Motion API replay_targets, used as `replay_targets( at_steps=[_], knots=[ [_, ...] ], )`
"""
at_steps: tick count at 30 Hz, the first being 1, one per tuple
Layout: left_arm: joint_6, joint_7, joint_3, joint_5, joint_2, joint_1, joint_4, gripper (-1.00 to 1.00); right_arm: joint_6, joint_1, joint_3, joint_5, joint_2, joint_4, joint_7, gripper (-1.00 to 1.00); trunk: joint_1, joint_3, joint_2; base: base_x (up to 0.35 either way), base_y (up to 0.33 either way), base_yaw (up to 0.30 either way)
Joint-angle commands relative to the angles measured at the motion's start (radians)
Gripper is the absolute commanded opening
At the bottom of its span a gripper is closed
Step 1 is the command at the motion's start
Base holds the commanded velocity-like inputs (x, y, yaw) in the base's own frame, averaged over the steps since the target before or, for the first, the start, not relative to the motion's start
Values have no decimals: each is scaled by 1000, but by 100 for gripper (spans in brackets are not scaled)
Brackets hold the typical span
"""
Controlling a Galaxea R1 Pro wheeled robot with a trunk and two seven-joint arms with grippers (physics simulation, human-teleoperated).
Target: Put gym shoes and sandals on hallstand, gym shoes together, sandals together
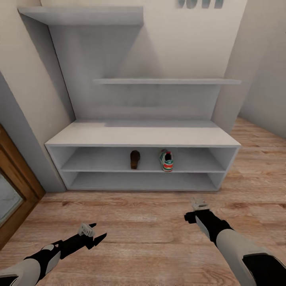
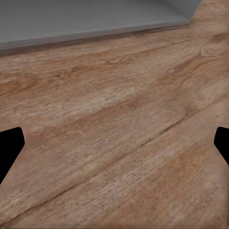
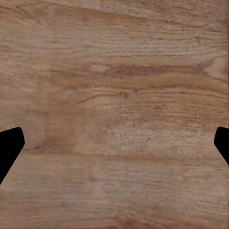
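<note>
wood floor before hallstand, wooden door beside

Your left wrist camera looks down on corridor floor, light brown wood-grain planks, seams running diagonally. Grey-white hallstand base edge crosses far side of frame, corner visible, dark shadow line beneath. Your left gripper: black fingertips at both frame edges, spread wide, nothing between.

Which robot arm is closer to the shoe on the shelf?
Probably the right: the right gripper hovers nearly below the gym shoe, while the left gripper sits farther back. Both are open and empty.
</note>
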Motion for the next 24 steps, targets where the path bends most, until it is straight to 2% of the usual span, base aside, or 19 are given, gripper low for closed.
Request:
replay_targets(
  at_steps=[1,2,6,8,9,15,17,19,24],
  knots=[
    [-2,-3,3,-1,0,-1,1,100,-32,5,7,2,-4,27,-2,100,0,-1,0,-46,0,0],
    [-2,-3,3,-1,0,-1,1,100,-32,5,7,2,-4,27,-2,100,0,-1,0,-46,0,0],
    [-2,-3,3,0,0,-1,1,100,-175,18,7,1,-11,117,-4,100,0,-1,0,-27,0,0],
    [-2,-4,3,0,0,-1,1,100,-204,20,7,1,-12,131,-5,100,0,-1,0,-17,0,0],
    [-2,-4,3,0,0,-1,1,100,-260,24,7,1,-13,171,-5,100,0,-1,0,-8,0,0],
    [-1,-4,3,2,0,-1,1,100,-307,26,7,-1,-15,258,-5,100,0,-1,0,-4,0,0],
    [0,-3,3,23,0,-1,1,100,-321,37,7,-1,-16,309,-6,100,0,-1,0,0,0,0],
    [0,-3,4,39,0,-1,1,100,-324,46,7,-2,-15,319,-6,100,0,-1,0,0,0,-38],
    [1,-3,4,51,1,-1,1,100,-325,52,7,-4,-13,325,-5,100,0,-1,0,0,0,-165]
  ],
)
